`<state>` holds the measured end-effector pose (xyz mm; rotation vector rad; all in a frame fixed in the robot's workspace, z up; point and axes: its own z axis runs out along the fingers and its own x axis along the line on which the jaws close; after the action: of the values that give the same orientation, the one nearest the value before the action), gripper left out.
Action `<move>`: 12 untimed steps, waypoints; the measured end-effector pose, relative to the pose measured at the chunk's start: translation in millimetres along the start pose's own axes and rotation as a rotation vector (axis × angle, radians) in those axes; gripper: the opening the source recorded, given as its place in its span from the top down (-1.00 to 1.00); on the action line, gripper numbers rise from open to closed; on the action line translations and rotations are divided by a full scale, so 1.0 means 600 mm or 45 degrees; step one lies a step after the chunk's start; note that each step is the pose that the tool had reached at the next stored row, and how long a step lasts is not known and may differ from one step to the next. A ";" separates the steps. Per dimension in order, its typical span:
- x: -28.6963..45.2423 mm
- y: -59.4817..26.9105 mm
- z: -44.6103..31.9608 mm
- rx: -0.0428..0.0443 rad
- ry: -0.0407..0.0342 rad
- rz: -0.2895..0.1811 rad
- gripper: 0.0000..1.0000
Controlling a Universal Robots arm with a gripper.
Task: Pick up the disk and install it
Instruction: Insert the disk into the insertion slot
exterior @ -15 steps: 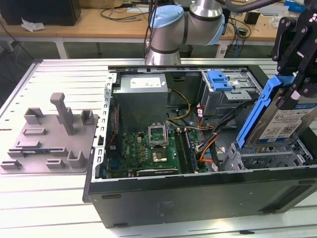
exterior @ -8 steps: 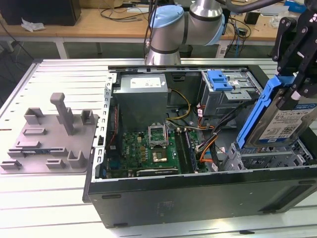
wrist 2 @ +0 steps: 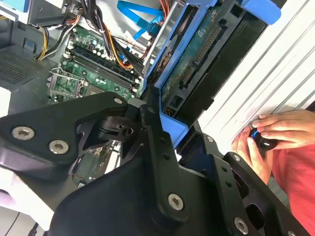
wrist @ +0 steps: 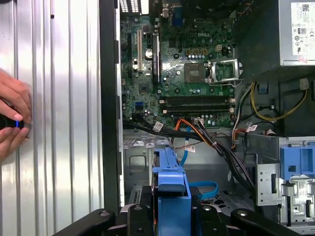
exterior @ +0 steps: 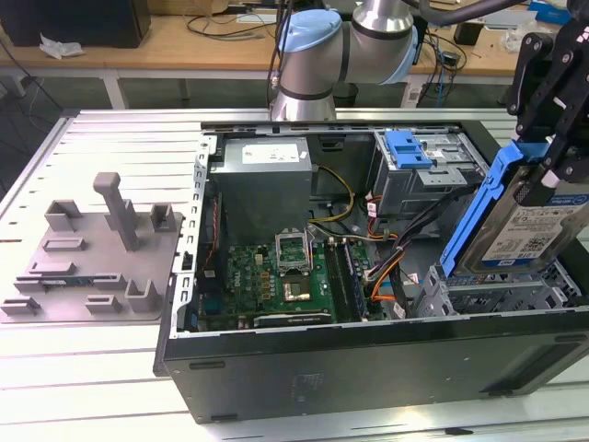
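Pincer (exterior: 558, 164) clamps disk (exterior: 526, 226) (tilted) above case (exterior: 368, 368).

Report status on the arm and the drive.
Gripper shut on silver blue-framed hard drive, aloft, tilted over open computer case. Cable bundle crosses near drive cage.

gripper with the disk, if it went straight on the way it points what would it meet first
Probably the grey metal drive cage in the computer case: the gripper points down at it with the disk held above, though depth is unclear.
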<state>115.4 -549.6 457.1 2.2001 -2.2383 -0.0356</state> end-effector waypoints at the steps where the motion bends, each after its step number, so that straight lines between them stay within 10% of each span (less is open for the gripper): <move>1: 0.000 0.000 0.000 0.000 0.0001 0.001 0.26; 12: -0.001 0.000 0.002 0.000 0.0000 0.003 0.26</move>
<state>115.6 -549.2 455.6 2.1971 -2.2412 -0.0356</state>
